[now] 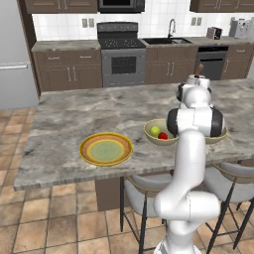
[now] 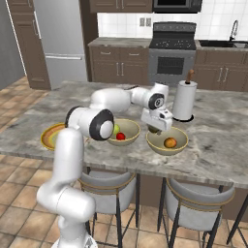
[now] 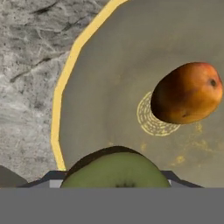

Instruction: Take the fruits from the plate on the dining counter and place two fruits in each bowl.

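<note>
Dining counter [image 1: 74, 119] spans the middle of both base views, grey-beige marbled top, dark wood base below. Two grey stools [image 2: 104, 181] tucked under its near edge, at the bottom of the frames. White arm [image 2: 116, 99] reaches from lower left of the right base view across the counter toward centre frame; in the left base view it rises at lower right and covers part of the right-hand bowl. Paper towel roll [image 2: 184, 99] stands upright on the counter, right of centre in the right base view, just behind the right-hand bowl. Plate [image 1: 105, 149], striped orange rim and pale green centre, sits left of centre in the left base view, no fruit on it; in the right base view only its edge shows at far left, beside the arm. Left-hand bowl [image 2: 123, 131], centre of the right base view, holds the yellow-green fruit [image 1: 155, 130] and the red fruit [image 2: 120, 136], side by side. Right-hand bowl [image 2: 167, 140] sits just beside it, to the right, and holds the orange fruit [image 3: 188, 92] on its floor, seen at right of the hand view. Gripper [image 2: 155, 127] hangs above the back rim of the right-hand bowl, fingers clamped on the dark brownish-green fruit [image 3: 116, 169], which shows at bottom centre of the hand view between the tips, above the bowl interior and apart from the orange fruit.
</note>
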Available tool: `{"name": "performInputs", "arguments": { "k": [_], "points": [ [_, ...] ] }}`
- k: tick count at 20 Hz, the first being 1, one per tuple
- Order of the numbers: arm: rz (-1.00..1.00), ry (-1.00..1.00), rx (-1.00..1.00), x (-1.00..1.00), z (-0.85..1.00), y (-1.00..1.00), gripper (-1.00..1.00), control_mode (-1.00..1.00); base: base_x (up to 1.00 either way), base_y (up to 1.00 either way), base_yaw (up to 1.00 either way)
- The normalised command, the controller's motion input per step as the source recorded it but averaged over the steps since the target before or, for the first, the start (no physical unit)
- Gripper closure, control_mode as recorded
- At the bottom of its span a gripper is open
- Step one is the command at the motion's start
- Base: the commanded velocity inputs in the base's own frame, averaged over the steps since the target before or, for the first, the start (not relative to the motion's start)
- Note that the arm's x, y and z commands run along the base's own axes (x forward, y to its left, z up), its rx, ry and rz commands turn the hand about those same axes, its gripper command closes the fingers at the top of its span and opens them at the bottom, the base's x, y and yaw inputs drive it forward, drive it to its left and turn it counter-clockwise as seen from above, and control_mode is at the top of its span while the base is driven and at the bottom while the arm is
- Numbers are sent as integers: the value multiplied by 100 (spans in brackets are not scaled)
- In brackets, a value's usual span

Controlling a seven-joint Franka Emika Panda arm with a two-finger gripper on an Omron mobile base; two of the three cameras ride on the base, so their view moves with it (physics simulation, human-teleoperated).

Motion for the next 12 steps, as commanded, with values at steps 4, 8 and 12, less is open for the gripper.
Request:
{"name": "performInputs", "arguments": {
  "k": [4,8,12],
  "points": [
    [0,0,2,3,-19,-39,100,-100,0,0,0],
    [0,0,1,0,-15,-38,100,-100,0,0,0],
    [0,0,0,0,-17,-25,100,-100,0,0,0]
  ]
}}
